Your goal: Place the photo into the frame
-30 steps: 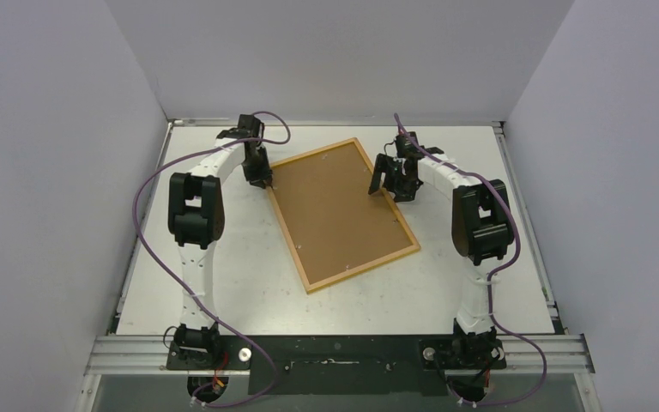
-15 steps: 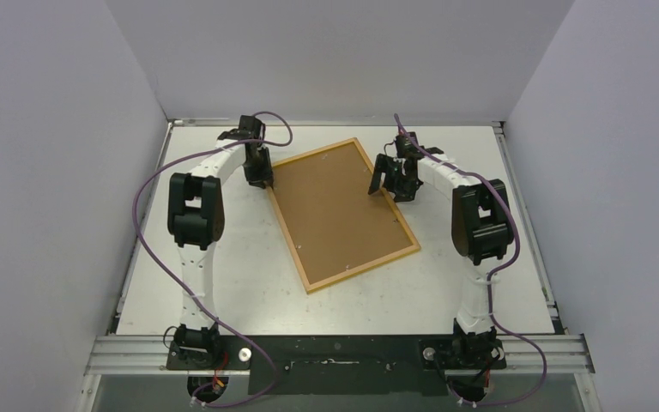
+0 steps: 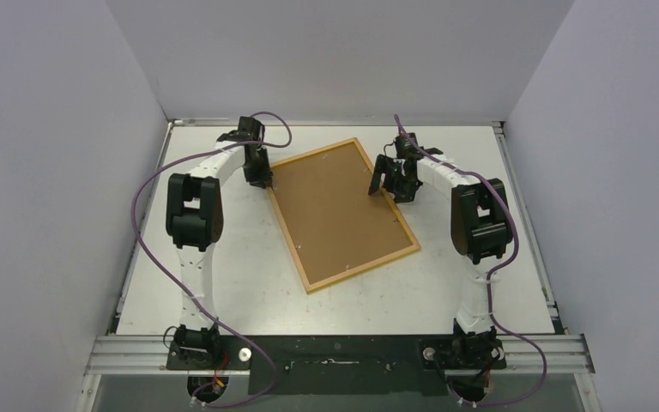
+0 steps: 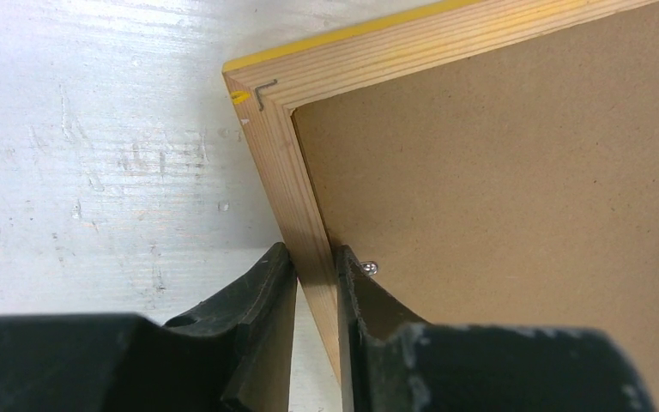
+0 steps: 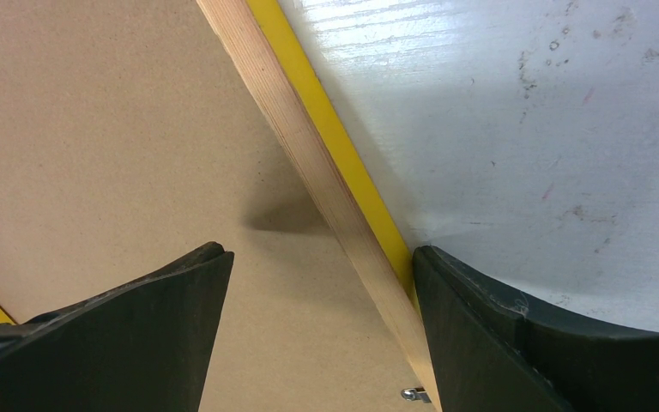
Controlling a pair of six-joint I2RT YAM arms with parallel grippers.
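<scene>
Frame (image 4: 296,184) lies face down on table (image 3: 240,270), brown board (image 3: 339,210) in it. L claw (image 4: 316,279) is pinched tight on its left rim. R claw (image 5: 317,287) gapes wide over right rim, holding nothing.

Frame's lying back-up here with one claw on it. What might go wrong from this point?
The left claw pinches the frame only by its thin rail near one corner, so a lift may twist it loose. The right claw stands open astride the opposite rail, giving no support if the frame tips.
</scene>
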